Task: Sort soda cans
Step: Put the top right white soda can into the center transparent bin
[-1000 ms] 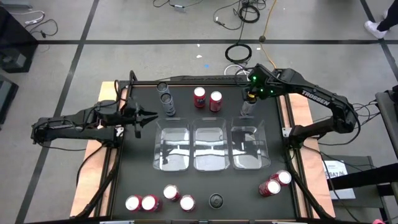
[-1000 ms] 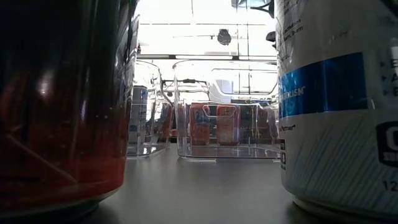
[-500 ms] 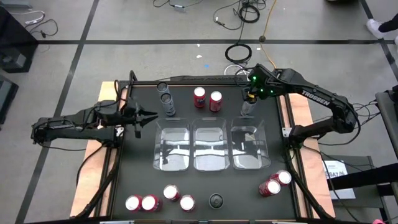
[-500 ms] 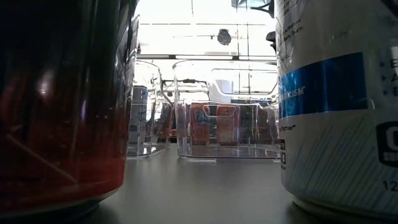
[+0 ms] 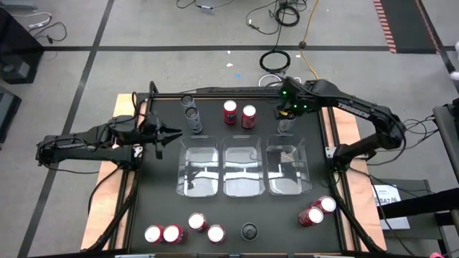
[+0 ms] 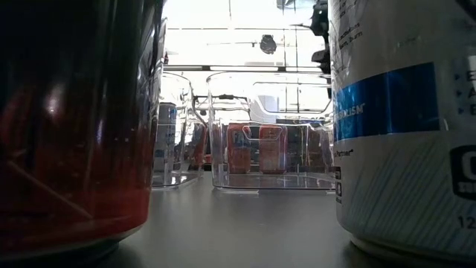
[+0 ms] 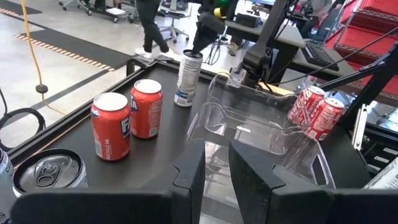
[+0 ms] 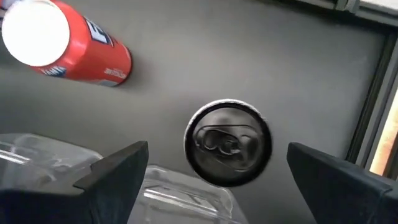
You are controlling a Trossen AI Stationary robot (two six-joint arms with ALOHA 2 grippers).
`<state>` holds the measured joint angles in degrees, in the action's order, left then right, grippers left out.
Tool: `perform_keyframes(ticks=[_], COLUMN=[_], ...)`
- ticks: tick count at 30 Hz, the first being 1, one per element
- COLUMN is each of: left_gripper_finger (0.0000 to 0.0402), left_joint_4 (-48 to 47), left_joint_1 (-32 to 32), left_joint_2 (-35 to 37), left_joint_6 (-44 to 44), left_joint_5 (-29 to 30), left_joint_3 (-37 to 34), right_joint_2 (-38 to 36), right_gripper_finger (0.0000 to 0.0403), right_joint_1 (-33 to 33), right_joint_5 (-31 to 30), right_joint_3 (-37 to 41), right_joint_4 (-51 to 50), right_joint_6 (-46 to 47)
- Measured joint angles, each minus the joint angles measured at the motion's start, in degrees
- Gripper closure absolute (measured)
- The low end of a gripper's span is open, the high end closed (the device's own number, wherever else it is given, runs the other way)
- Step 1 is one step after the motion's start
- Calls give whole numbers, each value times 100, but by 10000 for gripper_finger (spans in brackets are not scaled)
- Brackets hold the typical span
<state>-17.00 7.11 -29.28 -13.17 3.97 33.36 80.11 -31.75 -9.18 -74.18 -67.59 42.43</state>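
Observation:
My right gripper (image 5: 286, 112) (image 8: 217, 152) hangs open over a grey-topped can (image 5: 285, 127) (image 8: 228, 142) standing near the table's far right; its fingers stand on either side of the can's top without touching. Two red cans (image 5: 230, 110) (image 5: 249, 116) stand to that can's left, and a row of grey-topped cans (image 5: 191, 113) stands farther left. Several red cans (image 5: 172, 233) and one dark can (image 5: 249, 231) stand along the near edge, with two more red cans (image 5: 315, 212) at the near right. My left gripper (image 5: 171, 134) (image 7: 217, 168) waits at the left edge, its fingers a narrow gap apart.
Three clear plastic bins (image 5: 243, 168) stand side by side across the table's middle, just on the near side of the can under my right gripper. In the low view a red can (image 6: 74, 126) and a white-and-blue can (image 6: 401, 126) fill the foreground. A raised rim (image 5: 215, 91) runs along the far edge.
My right arm has shifted a little toward the table's left and come lower over the grey-topped can; its gripper now shows at the top of the low view. No can has moved.

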Motion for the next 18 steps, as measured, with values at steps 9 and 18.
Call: perform_keyframes(ticks=[9, 18], left_gripper_finger=[320, 320], left_joint_4=[-2, -4], left_joint_1=[0, 0], left_joint_2=[0, 0], left_joint_6=[0, 4], left_joint_5=[0, -2], left_joint_3=[0, 0], right_joint_2=[453, 798], right_gripper_finger=[25, 26], right_joint_1=[-112, -284], right_joint_5=[21, 75], right_joint_3=[1, 1], right_joint_4=[-174, -186], right_joint_6=[59, -7])
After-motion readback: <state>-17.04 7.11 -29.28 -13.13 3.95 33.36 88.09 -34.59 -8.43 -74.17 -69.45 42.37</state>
